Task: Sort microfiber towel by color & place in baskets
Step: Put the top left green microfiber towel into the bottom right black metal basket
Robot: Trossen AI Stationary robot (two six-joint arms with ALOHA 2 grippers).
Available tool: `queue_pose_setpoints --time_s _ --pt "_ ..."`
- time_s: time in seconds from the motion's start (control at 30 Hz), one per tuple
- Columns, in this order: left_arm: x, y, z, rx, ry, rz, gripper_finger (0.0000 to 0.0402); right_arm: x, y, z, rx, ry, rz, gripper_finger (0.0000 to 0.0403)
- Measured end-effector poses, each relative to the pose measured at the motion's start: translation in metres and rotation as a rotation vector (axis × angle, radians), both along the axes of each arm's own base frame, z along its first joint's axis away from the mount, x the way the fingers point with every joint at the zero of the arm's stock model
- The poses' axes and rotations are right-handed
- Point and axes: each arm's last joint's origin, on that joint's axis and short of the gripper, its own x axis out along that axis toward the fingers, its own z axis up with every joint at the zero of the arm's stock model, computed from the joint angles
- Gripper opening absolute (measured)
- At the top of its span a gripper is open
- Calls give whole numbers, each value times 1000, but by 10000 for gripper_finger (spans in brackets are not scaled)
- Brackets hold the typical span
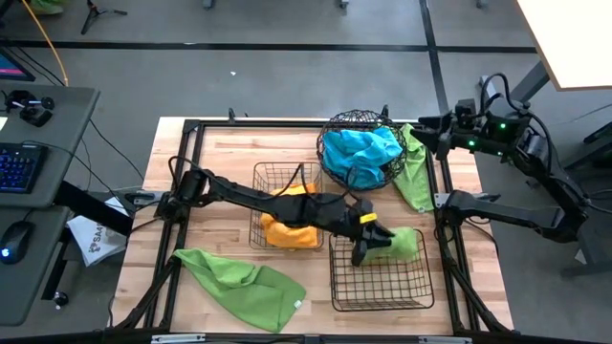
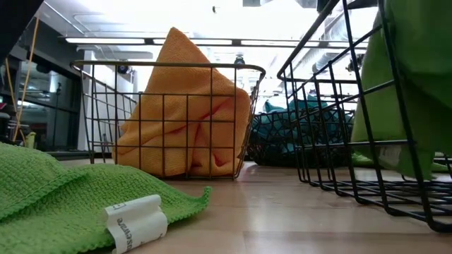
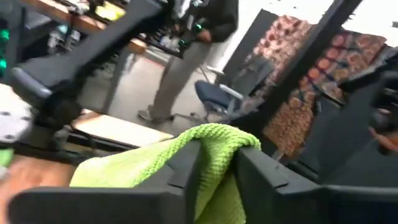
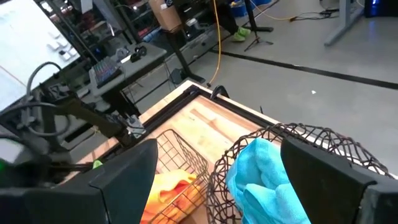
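Note:
My left gripper (image 1: 368, 247) reaches over the right-hand rectangular basket (image 1: 382, 287) and is shut on a green towel (image 1: 402, 244). The middle rectangular basket (image 1: 263, 186) holds an orange towel (image 1: 287, 227), which stands up against the mesh in the low view (image 2: 187, 113). Blue towels (image 1: 359, 153) fill the round basket (image 1: 354, 119). A second green towel (image 1: 239, 282) lies flat on the table's near left. A third (image 1: 413, 172) lies beside the round basket. My right gripper (image 4: 217, 180) waits open above the round basket's far right side. My left gripper pinches a bunched fold of the green towel (image 3: 214, 134) between its two fingers (image 3: 180, 168), and the fold's top pokes out past the fingertips. The towel hangs below the fingers inside the right rectangular basket (image 2: 409, 106). Whether its lower end touches the basket floor cannot be told.
A black frame (image 1: 191, 129) runs around the wooden table. A desk with a keyboard (image 1: 19, 167) and a mouse stands beyond the table's left side. A person (image 3: 186, 50) stands in the room behind. Bare wood shows at the table's far left and near middle.

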Motion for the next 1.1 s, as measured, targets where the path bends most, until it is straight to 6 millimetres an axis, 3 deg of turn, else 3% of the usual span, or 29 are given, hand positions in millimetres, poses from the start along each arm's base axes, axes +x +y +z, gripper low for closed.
queue_pose_setpoints --time_s 0.23,0.4,0.6,0.77,0.93,1.1 --pt "-10 -31 31 31 144 -146 168 0 0 0 -24 13 28 337" --pt "-18 -38 40 117 270 -163 203 1 1 0 -27 15 44 337" --pt "-16 -25 33 181 324 -13 209 1 1 0 -42 22 48 337" --pt "-11 -12 41 159 263 81 209 1 1 0 -20 12 41 337" --pt "-12 -9 36 219 296 23 209 1 1 -1 1 3 35 337" --pt "-22 -13 19 127 512 -120 209 2 0 -1 9 9 34 337"
